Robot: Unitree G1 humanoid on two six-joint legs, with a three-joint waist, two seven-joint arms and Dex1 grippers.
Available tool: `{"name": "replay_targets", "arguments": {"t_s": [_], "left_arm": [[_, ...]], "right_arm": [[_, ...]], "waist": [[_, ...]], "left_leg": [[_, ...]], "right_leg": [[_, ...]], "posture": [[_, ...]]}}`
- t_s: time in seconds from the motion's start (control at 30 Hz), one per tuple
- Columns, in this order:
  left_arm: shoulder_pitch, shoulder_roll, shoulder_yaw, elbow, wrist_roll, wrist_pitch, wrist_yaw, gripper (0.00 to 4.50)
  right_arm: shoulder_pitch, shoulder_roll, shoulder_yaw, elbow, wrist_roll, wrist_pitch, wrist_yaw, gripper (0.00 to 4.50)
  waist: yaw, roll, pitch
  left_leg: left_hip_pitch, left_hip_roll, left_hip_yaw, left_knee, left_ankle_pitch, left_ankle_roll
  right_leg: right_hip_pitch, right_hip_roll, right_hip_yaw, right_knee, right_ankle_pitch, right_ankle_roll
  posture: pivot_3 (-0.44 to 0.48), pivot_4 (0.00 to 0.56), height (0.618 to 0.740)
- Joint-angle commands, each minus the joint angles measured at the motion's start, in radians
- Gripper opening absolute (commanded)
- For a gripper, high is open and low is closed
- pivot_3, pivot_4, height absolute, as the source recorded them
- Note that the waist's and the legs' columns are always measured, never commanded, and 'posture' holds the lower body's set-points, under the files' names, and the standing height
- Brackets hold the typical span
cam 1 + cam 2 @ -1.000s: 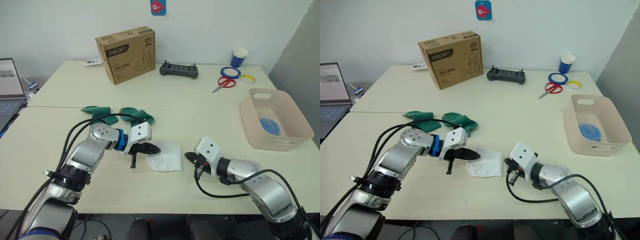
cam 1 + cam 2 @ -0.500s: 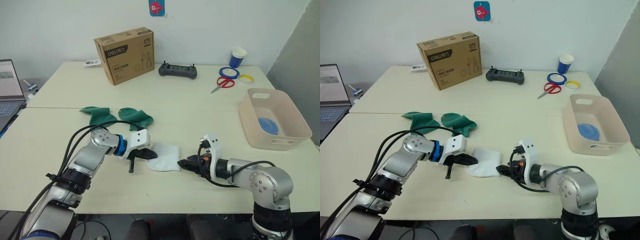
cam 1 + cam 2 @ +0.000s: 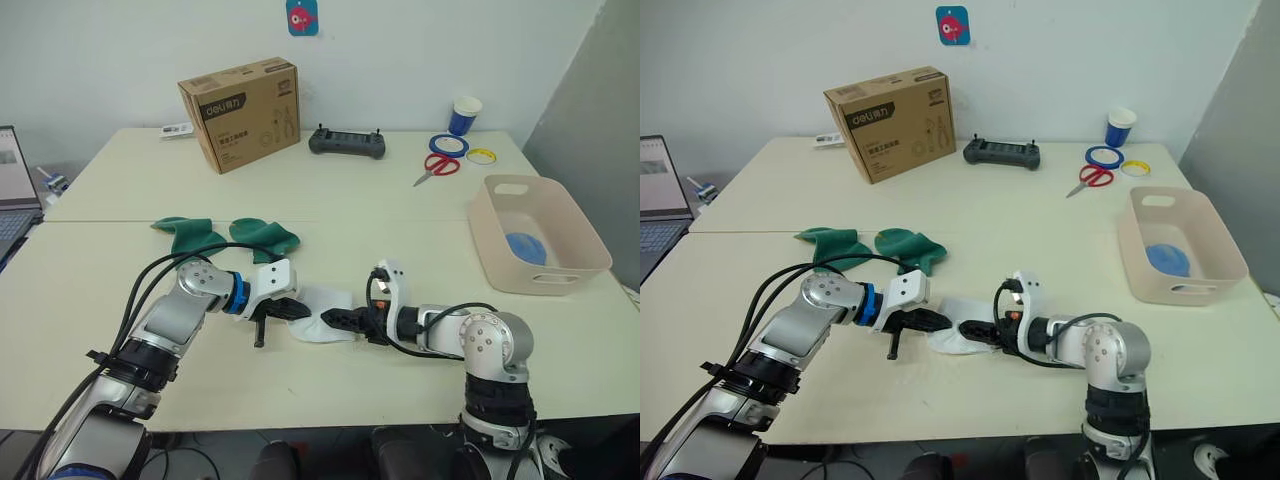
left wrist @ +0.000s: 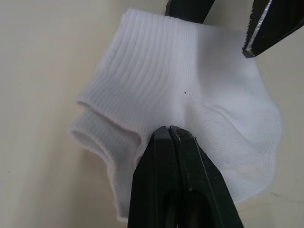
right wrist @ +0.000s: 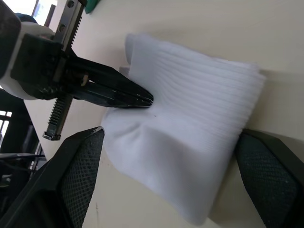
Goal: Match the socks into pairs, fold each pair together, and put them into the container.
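A folded white sock bundle (image 3: 325, 303) lies on the table's near middle. My left gripper (image 3: 303, 312) is shut, its tips (image 4: 168, 132) pressing down on the white cloth (image 4: 190, 85) and dimpling it. My right gripper (image 3: 335, 320) is open at the bundle's right edge, with its fingers (image 5: 78, 173) standing wide on either side of the white sock (image 5: 190, 137). Two dark green socks (image 3: 185, 232) (image 3: 262, 238) lie flat behind my left arm. The container (image 3: 540, 270) stands at the right with a light blue sock (image 3: 522, 246) inside.
A cardboard box (image 3: 240, 110), a black controller (image 3: 346, 143), red scissors (image 3: 437, 165), tape rolls (image 3: 448, 144) and a blue cup (image 3: 463, 115) sit along the far side. A laptop (image 3: 8, 185) is at the left edge.
My right gripper has opened from shut and reached left until its fingers flank the white sock. The left gripper stays shut on the cloth. The camera has shifted.
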Motion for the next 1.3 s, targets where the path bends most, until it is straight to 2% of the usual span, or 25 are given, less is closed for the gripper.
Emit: {"name": "replay_targets", "arguments": {"t_s": [0.03, 0.57, 0.67, 1.03, 1.2, 1.3], "left_arm": [[0.017, 0.006, -0.011, 0.000, 0.020, 0.011, -0.002, 0.00], [0.020, 0.021, 0.011, 0.013, 0.017, 0.004, 0.004, 0.00], [0.025, 0.023, 0.015, 0.013, 0.017, 0.003, 0.006, 0.00], [0.022, 0.017, 0.037, 0.021, -0.004, 0.019, 0.003, 0.00], [0.012, -0.002, 0.084, -0.012, -0.085, 0.090, -0.004, 0.00], [0.009, 0.010, 0.101, -0.082, -0.151, 0.182, -0.030, 0.00]], "right_arm": [[-0.019, 0.023, 0.003, 0.056, 0.040, -0.032, 0.023, 4.48], [-0.076, -0.053, 0.111, 0.231, 0.081, -0.278, 0.155, 4.48], [-0.070, -0.057, 0.119, 0.229, 0.083, -0.294, 0.141, 3.86], [-0.036, -0.040, 0.088, 0.194, 0.098, -0.312, 0.064, 0.01], [-0.006, -0.051, 0.055, 0.133, 0.113, -0.298, 0.021, 0.01], [0.048, -0.089, 0.026, 0.021, 0.128, -0.269, -0.008, 0.01]], "waist": [[0.000, 0.000, 0.000], [-0.001, 0.000, 0.001], [-0.001, 0.001, 0.001], [-0.001, 0.001, 0.001], [0.000, 0.001, 0.002], [0.001, 0.001, 0.002]], "left_leg": [[0.000, 0.000, 0.000, 0.000, 0.000, 0.000], [-0.001, 0.000, 0.000, -0.001, 0.000, 0.000], [-0.001, 0.000, 0.000, -0.001, 0.000, 0.000], [-0.001, 0.000, 0.000, -0.001, 0.000, 0.000], [-0.002, 0.000, 0.000, -0.001, 0.000, 0.000], [-0.005, 0.000, -0.001, -0.001, 0.000, 0.000]], "right_leg": [[0.000, 0.000, 0.000, 0.000, 0.000, 0.000], [-0.001, 0.000, 0.000, -0.001, 0.000, 0.000], [-0.001, 0.000, 0.000, -0.001, 0.000, 0.000], [-0.001, 0.000, 0.000, -0.001, 0.000, 0.000], [-0.001, 0.000, 0.000, -0.002, 0.000, 0.000], [-0.003, 0.000, -0.001, -0.003, 0.000, 0.000]], "posture": [[0.000, 0.150, 0.723], [0.000, 0.150, 0.723], [0.000, 0.150, 0.723], [0.000, 0.150, 0.723], [0.000, 0.150, 0.723], [0.000, 0.150, 0.723]]}}
